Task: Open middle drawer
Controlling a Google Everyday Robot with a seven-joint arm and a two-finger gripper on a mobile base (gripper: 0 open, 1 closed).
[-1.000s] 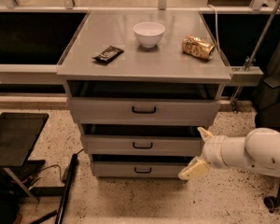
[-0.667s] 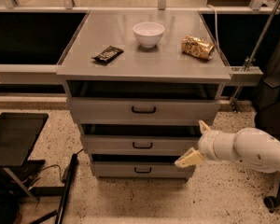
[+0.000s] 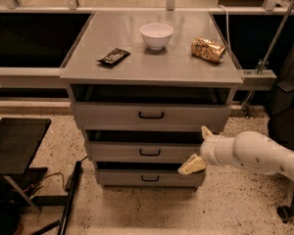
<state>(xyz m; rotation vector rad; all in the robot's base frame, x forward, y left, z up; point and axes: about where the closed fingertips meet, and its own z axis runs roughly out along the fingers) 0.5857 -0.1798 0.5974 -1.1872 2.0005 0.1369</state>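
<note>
The middle drawer (image 3: 137,152) is the second of three stacked grey drawer fronts under a grey cabinet top, with a small black loop handle (image 3: 150,152) at its centre. It looks closed or nearly so. My gripper (image 3: 199,148) is on the white arm (image 3: 257,154) coming in from the right. It is open, with one cream finger (image 3: 206,132) up by the drawer's right end and the other finger (image 3: 192,165) lower, over the gap to the bottom drawer. It is right of the handle and holds nothing.
On the cabinet top (image 3: 152,65) sit a white bowl (image 3: 157,35), a dark snack packet (image 3: 113,57) and a crumpled gold bag (image 3: 208,49). The top drawer (image 3: 151,115) and bottom drawer (image 3: 150,177) flank the middle one. A black stand (image 3: 14,143) is at left.
My gripper and arm have moved left, toward the right end of the middle drawer front. The drawers have not moved.
</note>
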